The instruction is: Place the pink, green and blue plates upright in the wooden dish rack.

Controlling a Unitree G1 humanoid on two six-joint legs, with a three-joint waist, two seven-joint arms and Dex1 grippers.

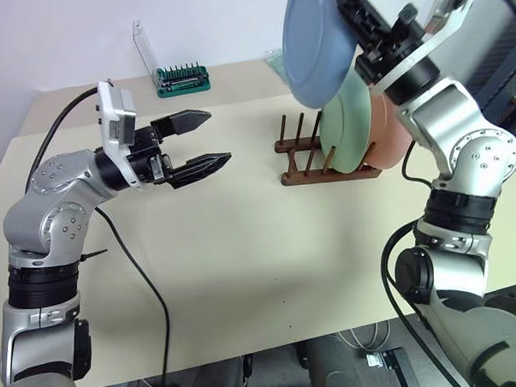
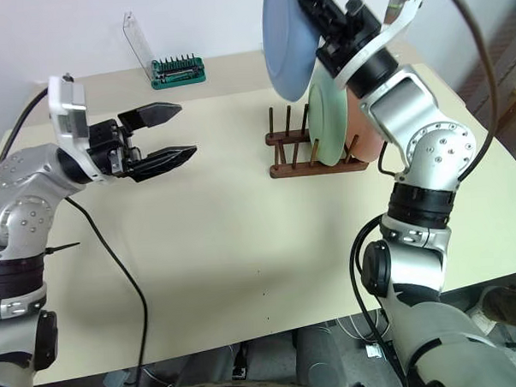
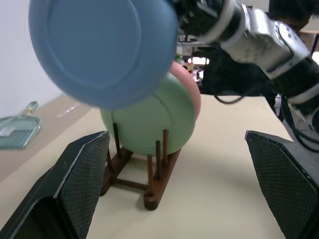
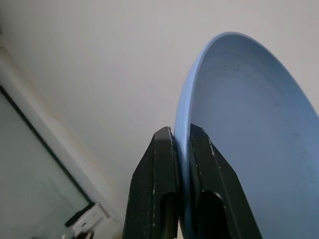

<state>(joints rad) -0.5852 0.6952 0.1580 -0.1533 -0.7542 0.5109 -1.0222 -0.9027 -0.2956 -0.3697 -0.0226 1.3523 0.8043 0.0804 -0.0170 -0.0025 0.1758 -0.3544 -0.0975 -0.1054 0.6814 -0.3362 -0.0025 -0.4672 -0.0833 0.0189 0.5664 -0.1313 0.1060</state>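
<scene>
The right gripper [image 4: 182, 149] pinches the rim of the blue plate [image 1: 320, 41] between its two black fingers and holds it in the air, on edge and tilted, above the wooden dish rack [image 1: 304, 161]. The plate's lower edge hangs just over the top of the green plate [image 1: 347, 125] without clearly touching it; from the left wrist view the blue plate [image 3: 102, 50] overlaps the upper part of the green one.

The rack stands on the cream table [image 1: 243, 245], toward the robot's right side. The green plate stands upright between the pegs, and the pink plate [image 1: 391, 136] stands upright just behind it, nearer the right arm. Several pegs on the rack's left end are free.

The left gripper [image 1: 200, 143] hovers over the table well to the left of the rack, pointing roughly level toward it, its fingers spread wide with nothing between them.

At the far edge of the table sits a green screwdriver-bit holder [image 1: 182, 79] with its clear lid raised. A pale green tray-like object [image 3: 17, 130] lies on the tabletop beyond the rack, seen in the left wrist view.
</scene>
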